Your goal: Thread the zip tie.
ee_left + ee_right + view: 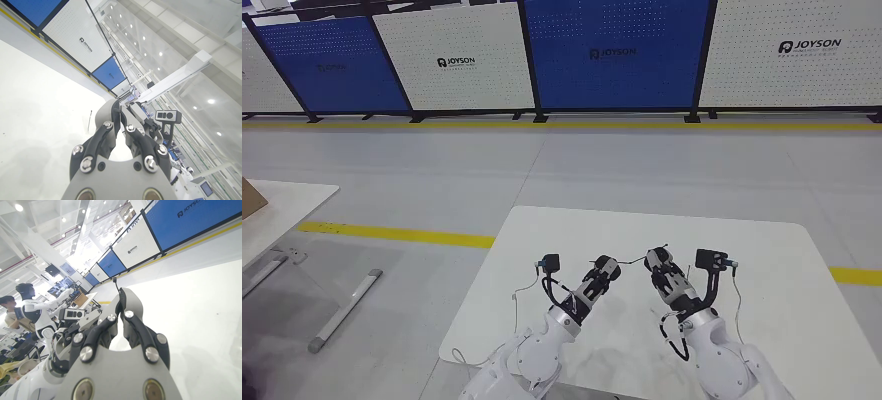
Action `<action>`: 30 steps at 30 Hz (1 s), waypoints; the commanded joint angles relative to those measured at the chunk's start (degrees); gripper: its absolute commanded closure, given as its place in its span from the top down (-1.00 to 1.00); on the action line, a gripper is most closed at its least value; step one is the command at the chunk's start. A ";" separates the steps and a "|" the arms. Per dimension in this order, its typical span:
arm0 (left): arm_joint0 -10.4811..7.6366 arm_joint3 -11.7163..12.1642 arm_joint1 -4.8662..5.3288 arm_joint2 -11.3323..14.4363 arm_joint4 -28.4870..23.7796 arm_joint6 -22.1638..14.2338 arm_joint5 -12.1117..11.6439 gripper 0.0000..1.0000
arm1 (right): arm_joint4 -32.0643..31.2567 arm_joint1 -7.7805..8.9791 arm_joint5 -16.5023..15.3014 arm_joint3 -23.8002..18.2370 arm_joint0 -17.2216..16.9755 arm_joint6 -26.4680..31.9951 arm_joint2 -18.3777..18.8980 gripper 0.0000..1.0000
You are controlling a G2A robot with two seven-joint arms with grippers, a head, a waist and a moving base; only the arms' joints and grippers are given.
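Both arms hang above the white table [762, 300]. The right gripper [121, 295] is clamped on the zip tie [116, 284] just below its head. The left gripper [119, 108] is closed, apparently pinching the tail. Risk: the thin strap flexes or slips, so the tail misses the slot.

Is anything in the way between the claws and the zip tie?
No, nothing visible. The thin black plastic zip tie is pinched in the right claw, head poking out; the left claw is close beside.
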 commanded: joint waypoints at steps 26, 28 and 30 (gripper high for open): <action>0.00 0.00 0.00 0.00 0.00 0.00 0.00 -1.00 | 0.04 -0.24 0.13 -0.25 0.25 1.71 0.68 -1.00; 0.00 0.00 0.00 0.00 0.00 0.00 0.00 -1.00 | -0.30 -0.26 0.06 -0.05 0.34 1.98 0.49 -1.00; 0.00 0.00 0.00 0.00 0.00 0.00 0.00 -1.00 | -0.44 -0.30 0.08 0.07 0.38 2.03 0.32 -1.00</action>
